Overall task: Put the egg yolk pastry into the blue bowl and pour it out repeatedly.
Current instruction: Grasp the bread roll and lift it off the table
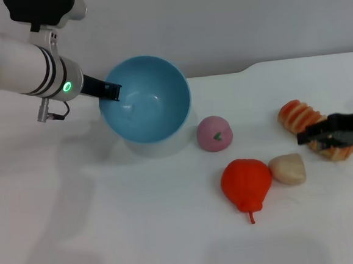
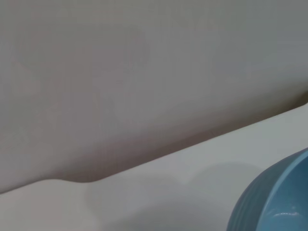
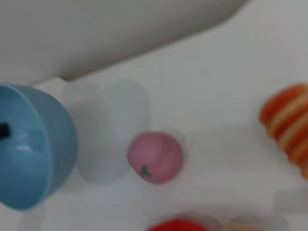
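Nearest to us on the white table [image 1: 111, 235] sits a red pear-shaped toy [image 1: 246, 183], and touching its right side lies the egg yolk pastry [image 1: 288, 169], out on the table rather than in the bowl. We hold the blue bowl [image 1: 144, 98] tilted with our left gripper [image 1: 107, 90], clamped tight on the rim, so the bowl's mouth faces up towards us. A pink ball [image 1: 214, 133] rests between bowl and pastry. Our right gripper [image 1: 317, 134] hovers over the striped bread roll [image 1: 307, 123], just beside the pastry; its fingers are partly open with nothing between them. We judge the pastry light, matte and somewhat yielding, so it should not slip. We would close gently across its rounded middle, away from the pointed side.
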You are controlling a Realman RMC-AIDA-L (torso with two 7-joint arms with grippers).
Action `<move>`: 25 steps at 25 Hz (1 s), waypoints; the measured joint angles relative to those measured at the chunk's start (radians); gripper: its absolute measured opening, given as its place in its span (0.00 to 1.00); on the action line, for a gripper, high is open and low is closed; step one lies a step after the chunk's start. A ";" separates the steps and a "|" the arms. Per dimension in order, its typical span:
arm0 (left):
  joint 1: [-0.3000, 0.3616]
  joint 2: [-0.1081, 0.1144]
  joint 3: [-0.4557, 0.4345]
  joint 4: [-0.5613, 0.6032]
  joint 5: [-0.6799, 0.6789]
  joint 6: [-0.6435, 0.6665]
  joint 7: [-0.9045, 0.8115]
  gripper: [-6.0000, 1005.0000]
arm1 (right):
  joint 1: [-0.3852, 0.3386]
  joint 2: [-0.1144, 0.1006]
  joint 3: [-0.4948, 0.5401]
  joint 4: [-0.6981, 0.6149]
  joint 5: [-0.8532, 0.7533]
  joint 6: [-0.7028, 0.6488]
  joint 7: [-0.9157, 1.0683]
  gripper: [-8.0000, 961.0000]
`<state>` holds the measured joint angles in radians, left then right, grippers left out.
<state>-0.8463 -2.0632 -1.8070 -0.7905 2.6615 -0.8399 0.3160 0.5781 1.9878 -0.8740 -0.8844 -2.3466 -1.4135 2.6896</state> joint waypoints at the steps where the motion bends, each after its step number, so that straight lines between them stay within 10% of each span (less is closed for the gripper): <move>1: 0.000 0.000 0.003 0.000 0.000 0.000 0.000 0.00 | 0.005 0.000 0.001 0.016 -0.008 0.002 0.000 0.54; 25: -0.002 0.000 0.020 0.002 0.000 0.001 0.000 0.00 | 0.057 0.032 0.000 0.252 -0.003 0.220 -0.095 0.53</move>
<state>-0.8485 -2.0632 -1.7871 -0.7884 2.6615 -0.8388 0.3160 0.6346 2.0201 -0.8738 -0.6326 -2.3496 -1.1932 2.5951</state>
